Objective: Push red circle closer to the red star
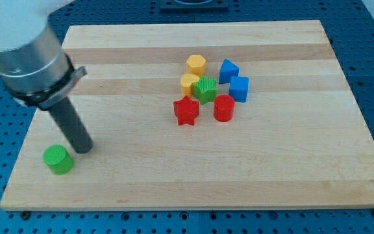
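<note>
Far left of the desk (141,188), near edge: green cylinder (58,159) sits alone, well apart from the other blocks. My tip (83,149) is down on the desk just beside that green cylinder, on its right and slightly farther back; can't tell if they touch. The rod slants up-left into the silver arm body filling the view's top left corner. No fingers on this rig, just the rod, so nothing to call open or closed and nothing is gripped. Moving right, bare wood, then the cluster right of centre. Red star (186,111) is the cluster's leftmost near block. Behind it, yellow block (189,82), rounded, shape unclear, partly hidden by the green block (205,90), ribbed top, which touches it on the right. Farther back, yellow hexagon (196,64), just beside the other yellow. Red circle (223,108) stands right of the red star, near it with a small gap of wood between them, and just in front of the green block. Rightmost: two blue blocks, one far (228,70), looks angular, and a blue cube (239,88) nearer, just beside the red circle's far right. My tip is well apart from both red blocks.
</note>
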### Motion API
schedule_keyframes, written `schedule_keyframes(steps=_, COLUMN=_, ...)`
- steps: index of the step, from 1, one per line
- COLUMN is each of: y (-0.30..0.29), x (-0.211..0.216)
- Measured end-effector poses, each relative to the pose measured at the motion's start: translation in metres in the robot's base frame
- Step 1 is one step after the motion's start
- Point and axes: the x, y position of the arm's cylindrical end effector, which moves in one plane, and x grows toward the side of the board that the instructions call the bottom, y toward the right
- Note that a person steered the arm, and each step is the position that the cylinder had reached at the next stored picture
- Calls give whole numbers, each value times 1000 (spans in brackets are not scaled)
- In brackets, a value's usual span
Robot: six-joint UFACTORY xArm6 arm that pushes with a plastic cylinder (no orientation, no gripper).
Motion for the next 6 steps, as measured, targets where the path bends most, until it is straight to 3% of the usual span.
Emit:
schedule_keyframes(steps=4, y=301, x=-37)
schedule_keyframes(steps=5, y=322, x=-54)
schedule_keyframes(steps=6, y=307, x=-66)
